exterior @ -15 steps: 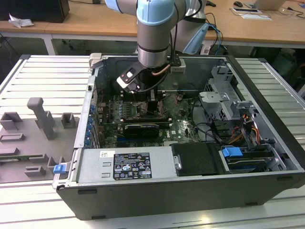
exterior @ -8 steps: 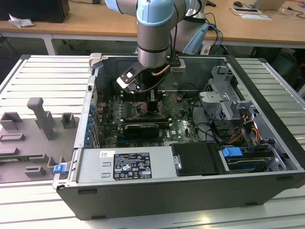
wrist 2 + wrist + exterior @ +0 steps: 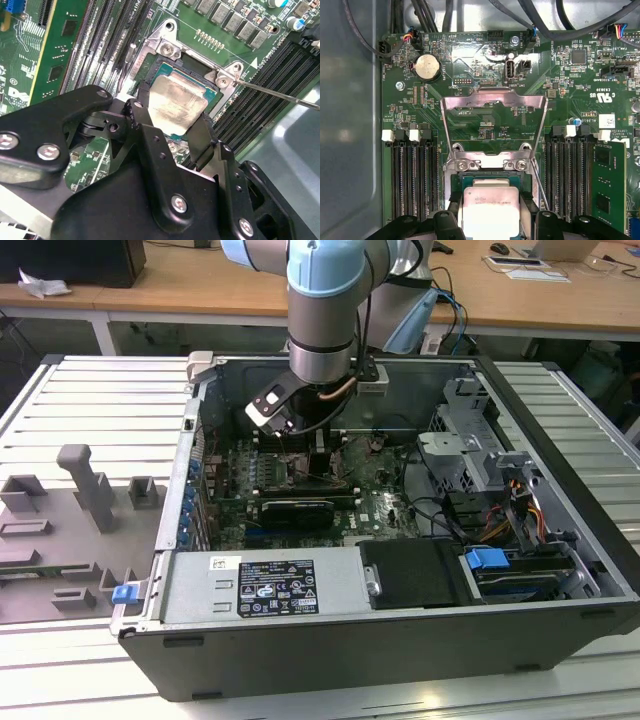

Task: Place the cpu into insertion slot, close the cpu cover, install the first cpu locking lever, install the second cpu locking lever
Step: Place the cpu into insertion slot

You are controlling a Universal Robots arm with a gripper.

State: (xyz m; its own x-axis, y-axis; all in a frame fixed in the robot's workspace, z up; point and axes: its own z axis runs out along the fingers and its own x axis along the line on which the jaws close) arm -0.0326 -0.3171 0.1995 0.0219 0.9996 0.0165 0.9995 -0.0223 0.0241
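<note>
Gripper (image 3: 170, 117) up close: I'm pinching the cpu (image 3: 176, 105) between both fingers, sitting right at the slot (image 3: 187, 61), and the cover (image 3: 495, 101) is standing flipped open.

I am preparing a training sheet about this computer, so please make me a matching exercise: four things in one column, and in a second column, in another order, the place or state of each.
Things:
1 cpu
2 cpu cover
3 coin battery
4 gripper

Place or state:
a swung open
b shut on the cpu
c held at the insertion slot
d flat on the green board

Pairs: 1-c, 2-a, 3-d, 4-b
</note>
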